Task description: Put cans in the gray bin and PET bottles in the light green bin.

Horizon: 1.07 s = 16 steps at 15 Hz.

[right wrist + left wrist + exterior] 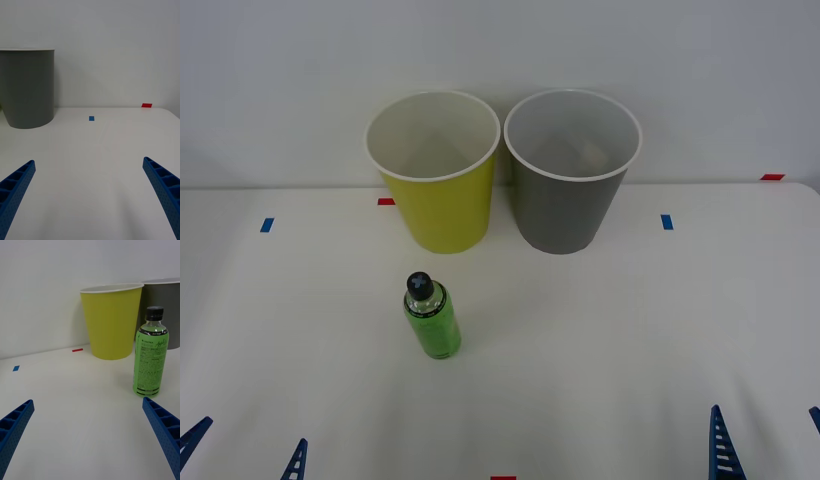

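At the near edge of the table (600,350), the left gripper (245,455) and right gripper (765,440) wait low with fingers spread wide, holding nothing. Just ahead of the left one stands the green bottle (431,317), upright and capped; it looks full, so likely weighty, its smooth label slippery, best clasped around the mid-body. Beyond it sit the light green bin (435,190) and, beside it to the right, the gray bin (568,190), against the wall

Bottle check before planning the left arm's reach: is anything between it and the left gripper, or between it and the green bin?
Nothing visible. Bare table lies between the open left gripper and the upright bottle, and between the bottle and the green bin.
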### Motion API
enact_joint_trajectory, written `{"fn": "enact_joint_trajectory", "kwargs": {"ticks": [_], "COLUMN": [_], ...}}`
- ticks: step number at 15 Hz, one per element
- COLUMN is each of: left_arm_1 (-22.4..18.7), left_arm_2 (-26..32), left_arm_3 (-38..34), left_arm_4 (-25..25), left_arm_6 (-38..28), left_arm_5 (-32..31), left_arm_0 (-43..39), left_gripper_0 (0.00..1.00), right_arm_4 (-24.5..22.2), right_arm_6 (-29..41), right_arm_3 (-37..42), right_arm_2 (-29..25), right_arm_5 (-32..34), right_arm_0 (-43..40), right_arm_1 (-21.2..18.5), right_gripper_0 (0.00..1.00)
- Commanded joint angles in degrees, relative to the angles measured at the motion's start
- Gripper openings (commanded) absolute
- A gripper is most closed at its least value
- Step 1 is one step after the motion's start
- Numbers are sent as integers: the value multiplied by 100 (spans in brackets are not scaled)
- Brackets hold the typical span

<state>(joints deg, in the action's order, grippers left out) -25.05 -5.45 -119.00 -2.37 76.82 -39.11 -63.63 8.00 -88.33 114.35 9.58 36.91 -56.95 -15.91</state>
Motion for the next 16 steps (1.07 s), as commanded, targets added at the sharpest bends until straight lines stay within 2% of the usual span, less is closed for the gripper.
{"fn": "enact_joint_trajectory", "kwargs": {"ticks": [1, 16], "left_arm_1": [0, 0], "left_arm_2": [0, 0], "left_arm_3": [0, 0], "left_arm_4": [0, 0], "left_arm_6": [0, 0], "left_arm_5": [0, 0], "left_arm_0": [0, 0], "left_gripper_0": [100, 100], "right_arm_4": [0, 0], "right_arm_6": [0, 0], "right_arm_3": [0, 0], "right_arm_2": [0, 0], "right_arm_5": [0, 0], "right_arm_0": [0, 0], "right_arm_1": [0, 0], "right_gripper_0": [99, 100]}}
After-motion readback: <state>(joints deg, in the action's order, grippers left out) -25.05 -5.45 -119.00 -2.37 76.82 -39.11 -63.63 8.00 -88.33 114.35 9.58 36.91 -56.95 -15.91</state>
